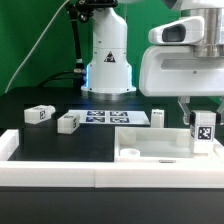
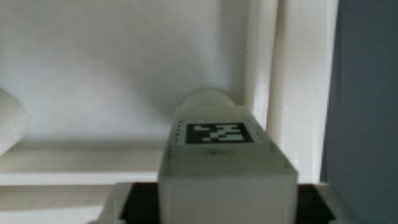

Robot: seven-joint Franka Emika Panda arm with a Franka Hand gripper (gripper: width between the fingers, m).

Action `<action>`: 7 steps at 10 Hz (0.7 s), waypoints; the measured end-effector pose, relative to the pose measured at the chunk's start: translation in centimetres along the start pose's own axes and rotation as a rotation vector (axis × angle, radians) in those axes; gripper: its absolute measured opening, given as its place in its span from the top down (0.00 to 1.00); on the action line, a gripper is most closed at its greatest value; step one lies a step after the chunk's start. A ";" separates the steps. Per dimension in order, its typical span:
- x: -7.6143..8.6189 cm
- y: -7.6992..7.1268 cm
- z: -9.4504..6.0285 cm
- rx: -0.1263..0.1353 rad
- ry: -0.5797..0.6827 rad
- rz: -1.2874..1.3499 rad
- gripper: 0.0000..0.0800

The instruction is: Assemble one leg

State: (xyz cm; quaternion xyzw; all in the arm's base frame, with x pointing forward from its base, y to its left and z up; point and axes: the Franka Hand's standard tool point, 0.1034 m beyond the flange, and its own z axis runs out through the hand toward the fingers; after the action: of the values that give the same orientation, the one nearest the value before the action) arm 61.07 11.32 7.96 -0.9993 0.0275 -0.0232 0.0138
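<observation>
Leg getting held upright over the big white piece

The robot's two-finger gripper is clamping its fingers on a small white elongated plastic leg with a black-and-white square tag facing the exterior camera, and the leg's long axis is standing vertical, lower end sitting down at the right side of the large flat white square piece with the raised rim. No readable text or brand anywhere, just the pixel-pattern tags. In the wrist view the same leg is pointing straight away from the camera, its rounded tip toward the white piece's surface. Three more white tagged blocks are lying on the black table: one far on the exterior view's left, one beside it, one behind the big piece. The thin white marker board is lying flat between them.
</observation>
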 end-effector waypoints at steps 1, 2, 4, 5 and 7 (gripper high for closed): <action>0.0 -0.1 0.0 0.002 0.000 0.050 0.64; 0.0 -0.1 0.0 0.006 -0.001 0.148 0.64; -0.1 0.0 0.2 0.035 0.002 0.416 0.64; 0.0 0.1 0.2 0.051 0.002 0.521 0.64; 0.1 0.1 0.2 0.071 0.006 0.694 0.64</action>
State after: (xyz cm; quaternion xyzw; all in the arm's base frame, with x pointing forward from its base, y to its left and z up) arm 61.18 11.20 7.71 -0.9291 0.3649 -0.0211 0.0557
